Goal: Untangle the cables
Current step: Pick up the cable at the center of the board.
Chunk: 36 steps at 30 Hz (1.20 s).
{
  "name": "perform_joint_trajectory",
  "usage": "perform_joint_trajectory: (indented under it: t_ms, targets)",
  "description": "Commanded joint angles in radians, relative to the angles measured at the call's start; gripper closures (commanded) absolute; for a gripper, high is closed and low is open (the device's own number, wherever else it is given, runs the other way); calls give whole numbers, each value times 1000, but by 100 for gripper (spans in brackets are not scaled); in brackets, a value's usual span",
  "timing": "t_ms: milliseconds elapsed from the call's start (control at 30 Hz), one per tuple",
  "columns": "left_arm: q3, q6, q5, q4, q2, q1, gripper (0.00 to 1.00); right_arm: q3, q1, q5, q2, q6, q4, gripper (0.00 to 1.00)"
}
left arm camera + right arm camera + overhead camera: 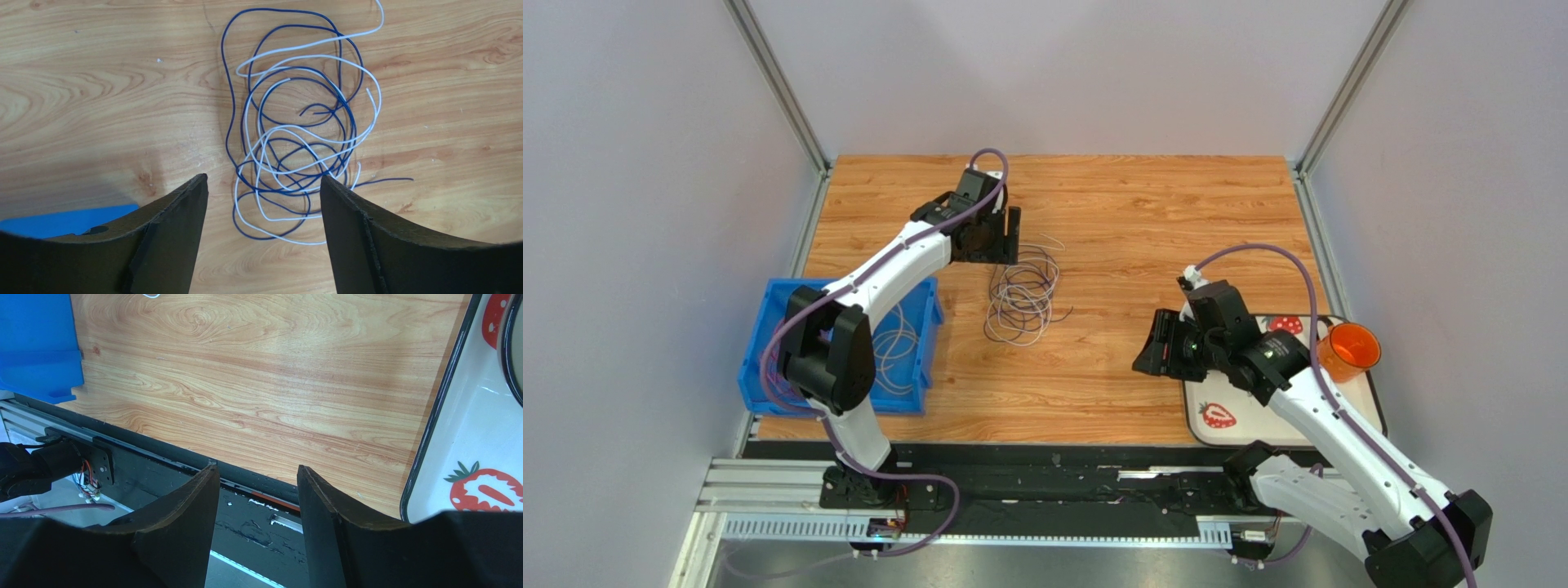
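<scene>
The cables point(1022, 298) lie in one loose tangle on the wooden table, left of the middle. In the left wrist view the cables point(299, 125) are thin dark blue and white wires in overlapping loops. My left gripper point(1001, 249) hovers just behind the tangle's far-left end, open and empty. In its own view the left gripper point(264, 184) has its jaws wide apart, and the nearest loops show between them. My right gripper point(1149, 353) is open and empty, well to the right of the tangle. The right wrist view shows the right gripper point(258, 468) over the table top, in from the near edge.
A blue bin point(762, 368) at the table's left edge holds a few more pale wires point(895, 347); its corner shows in the left wrist view point(61, 220) and the right wrist view point(37, 343). A white strawberry tray point(1259, 423) with an orange cup point(1355, 347) sits front right.
</scene>
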Motion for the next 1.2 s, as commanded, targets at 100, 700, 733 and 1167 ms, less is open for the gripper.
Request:
perform_joint_trajectory:
  t_ms: [100,700,733,1167]
  targets:
    - [-45,135,7,53,8,-3,28,19,1,15,5,-25,30,47]
    - [-186,245,55,159,-20,-16,28,39,1,-9,42,-13,36,47]
    - [-182,242,52,144,-15,-16,28,35,1,-1,38,-15,33,47]
    - [-232,210,164,150,-3,-25,30,20,0,-7,39,-10,46,47]
